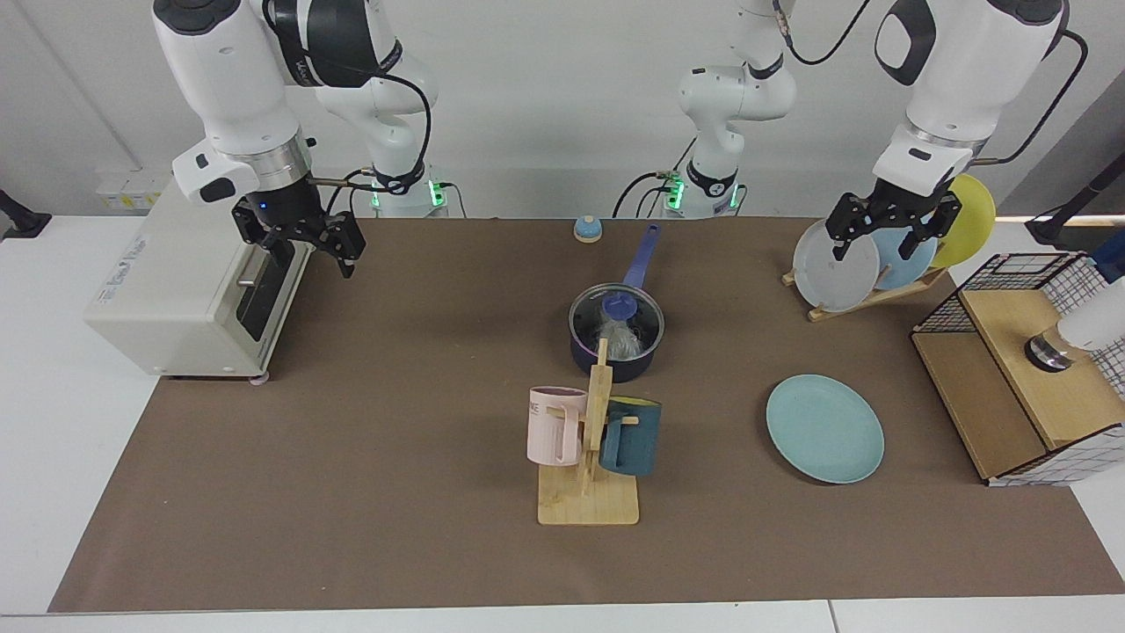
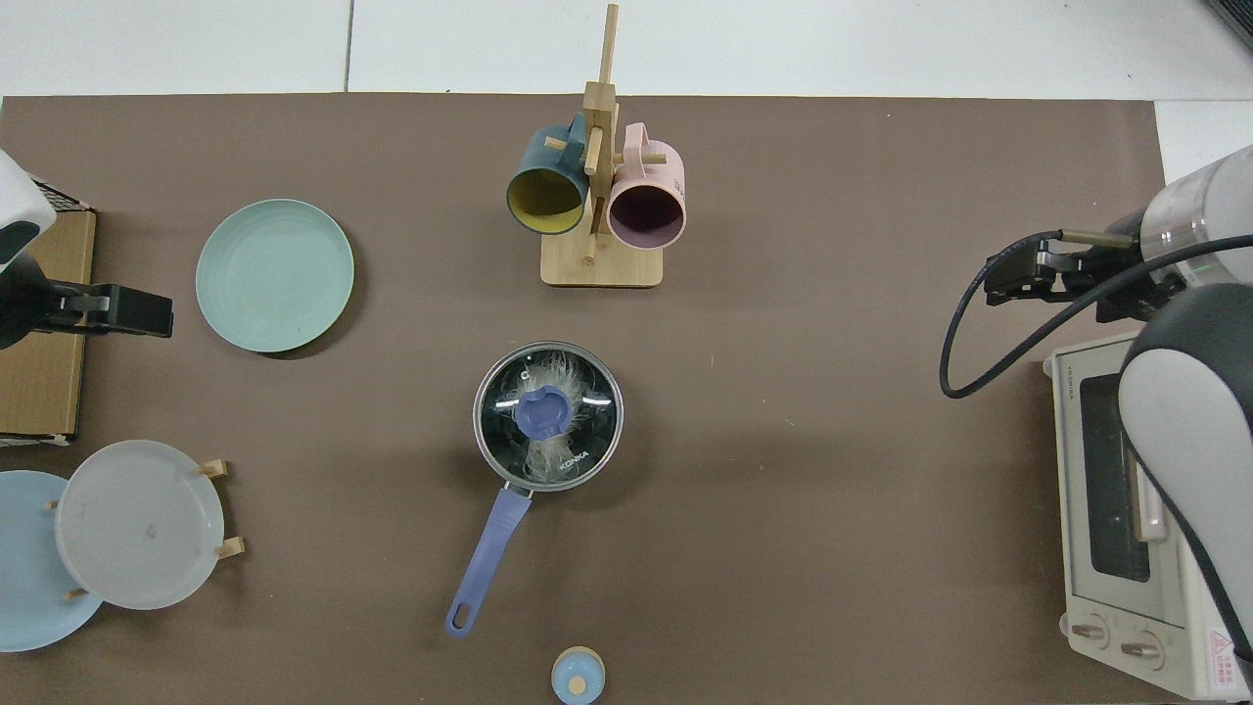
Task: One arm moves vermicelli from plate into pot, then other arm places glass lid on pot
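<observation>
Since the right end effector (image 1: 299,249) hung empty by the toaster oven (image 1: 180,286) with fingers spread, and the left end effector (image 1: 889,230) waited open-fingered at the plate rack (image 1: 866,294), the job looked finished. The glass lid (image 2: 548,414), marked "KONKA", sat on the pot (image 1: 615,338) with the vermicelli (image 2: 548,452) under it. The plate (image 1: 824,428) lay bare. The oven read "TOSHIBA", I think.

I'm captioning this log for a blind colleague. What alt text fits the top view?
A glass lid sits on the pot mid-table, vermicelli visible beneath it. The teal plate lies empty. The left gripper and right gripper hang open at opposite table ends, holding nothing.
</observation>
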